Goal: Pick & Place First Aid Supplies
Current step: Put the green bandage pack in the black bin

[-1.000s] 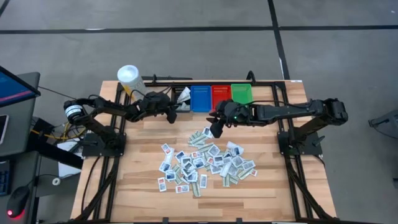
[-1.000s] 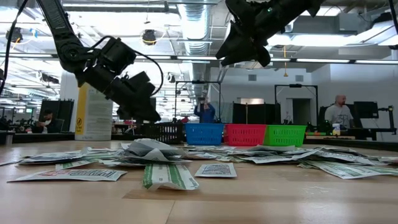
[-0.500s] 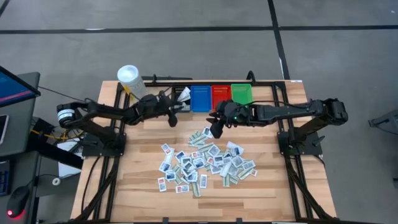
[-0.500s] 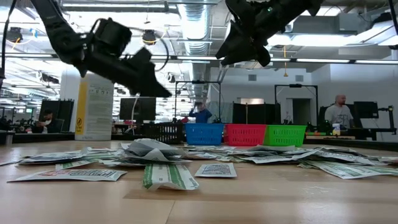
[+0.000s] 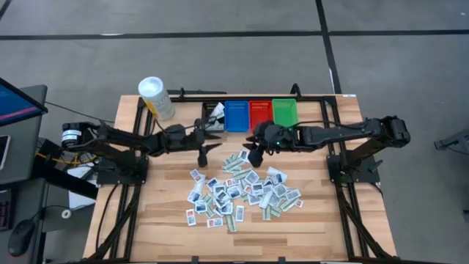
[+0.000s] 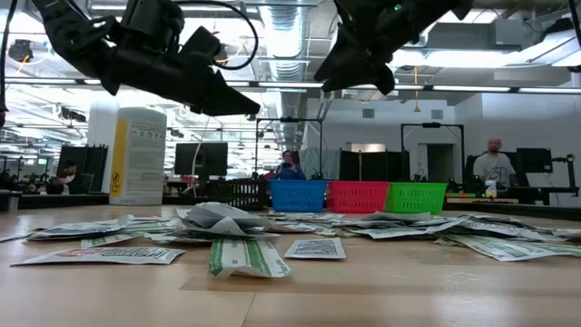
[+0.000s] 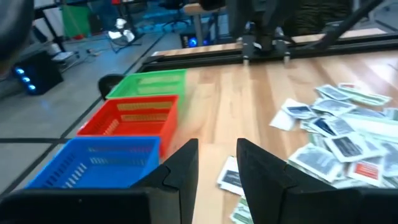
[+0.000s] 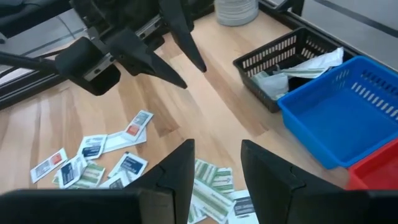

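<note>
Scattered packets (image 5: 242, 189) cover the table's middle. The left gripper (image 5: 204, 153) hovers at their eleven o'clock, fingers spread, empty. The right gripper (image 5: 253, 156) hangs over the pile's twelve o'clock edge, fingers apart, holding nothing.
</note>
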